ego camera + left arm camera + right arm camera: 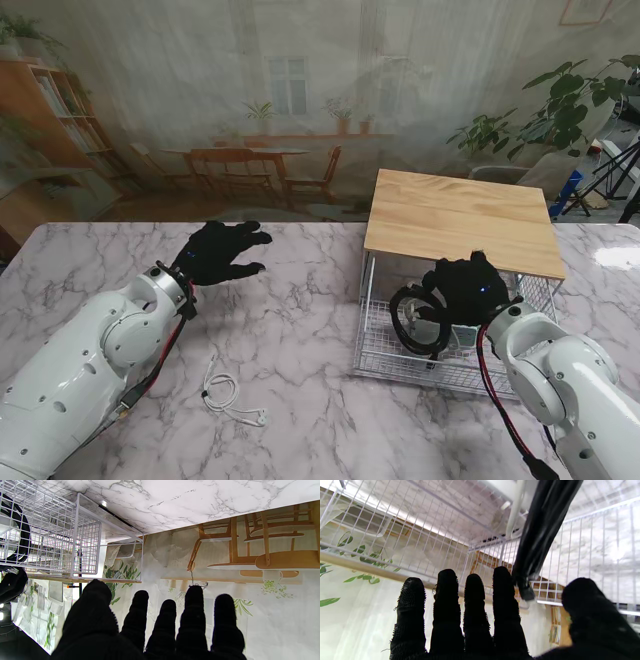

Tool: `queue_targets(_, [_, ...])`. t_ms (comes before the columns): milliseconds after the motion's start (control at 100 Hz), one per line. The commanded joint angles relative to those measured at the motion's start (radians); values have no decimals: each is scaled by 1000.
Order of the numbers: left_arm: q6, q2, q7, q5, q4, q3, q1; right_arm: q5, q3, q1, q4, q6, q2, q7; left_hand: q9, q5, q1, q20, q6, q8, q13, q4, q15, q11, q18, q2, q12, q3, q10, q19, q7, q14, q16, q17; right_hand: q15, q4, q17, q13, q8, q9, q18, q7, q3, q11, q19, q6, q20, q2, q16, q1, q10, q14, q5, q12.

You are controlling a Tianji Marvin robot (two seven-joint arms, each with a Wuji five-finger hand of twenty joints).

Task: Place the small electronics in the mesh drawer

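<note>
stand view from above: marble bench (300, 330), white mesh drawer (400, 350) pulled out from under a wooden-topped rack (460, 220) on the right side. right hand (468, 290) over the open drawer, with a coil of black cable (412, 320) hanging at its fingers, partly inside the basket. from the right wrist view, four fingers (447, 600) stretched out straight and the thumb set apart, the black cable (540, 530) passing between thumb and forefinger; cannot tell whether still pinched or already let go. left hand (222, 252) held still in the air well away over the left of the bench, fingers spread, holding nothing; same in the left wrist view, fingers (167, 620) fanned out toward the backdrop, drawer (50, 535) seen off to the side. white earphone cord (225, 393) lying loose on the bench nearer to me, between the two arms, well apart from the drawer. likely step in hand: lowering the black cable into the drawer. next move probably calls for a clean release so the loop drops fully inside the wire walls without snagging on the rim, then lifting clear. after that, the white cord looks to be what remains outside, nearer the left hand's reach.
</note>
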Motion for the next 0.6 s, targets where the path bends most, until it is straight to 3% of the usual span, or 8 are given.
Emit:
queue_targets(0, [-2,1,-12,-3,3,4,-3,4,10,-8,-18,13,-3,-4,-5,-21,-23,16,14,-10,-21,-28,-14,7,18,50,-2,-10,1,-28,-13,1,3,-16,-51,27,5,16,11,22,-12,12,15,-16,1,-4,15,41,-9,49,7,21,32,-3])
queue_targets(60, [-2,1,-12,-3,4,5,-4,7,16,-15,-25,21,-6,-21,-4,-20,-22,16,14,-10,-21,-28,-15,7,17,50,-2,-9,1,-29,-13,0,3,-16,-33,23,18,27,20,42,-15,41,97,-8,11,-30,14,36,4,93,1,17,48,-4])
queue_targets(110, [-3,0,-10,-2,5,5,-4,7,21,-21,-31,26,-7,-30,-3,-21,-22,16,14,-10,-20,-28,-14,7,17,50,-2,-9,1,-28,-13,0,3,-15,-23,-37,27,32,-54,54,-14,108,173,-5,18,-63,7,4,13,123,-4,12,46,-5])
queue_targets(170, [-2,0,-9,-3,6,6,-5,6,24,-28,-37,33,-9,-44,-3,-21,-23,16,14,-10,-20,-28,-14,7,17,50,-2,-9,1,-28,-13,0,3,-15,-9,-71,35,38,-109,64,-17,195,218,6,28,-108,8,-58,23,158,-9,5,40,3])
queue_targets(310, [-3,0,-10,-4,7,8,-7,-24,29,-43,-44,34,-8,-57,-1,-21,-22,17,15,-11,-20,-28,-14,8,17,50,-1,-9,1,-27,-13,0,3,-14,50,-101,57,43,-140,96,-17,347,274,63,49,-205,17,-187,65,181,-30,-28,54,59])
queue_targets(480, [-2,1,-14,-4,8,10,-9,-23,39,-69,-48,43,-13,-120,-1,-21,-21,17,15,-11,-19,-28,-14,9,17,50,0,-8,1,-28,-12,1,4,-15,96,-106,78,59,-150,134,-18,358,290,86,70,-179,25,-186,94,172,-48,-49,68,89])
queue_targets(590, [-2,1,-15,-2,8,10,-10,-13,44,-85,-61,33,-14,-127,1,-22,-21,17,15,-11,-19,-28,-14,11,17,51,0,-9,0,-28,-12,1,4,-15,89,-99,78,59,-172,151,-19,298,283,24,70,-132,24,-148,93,164,-50,-42,61,64])
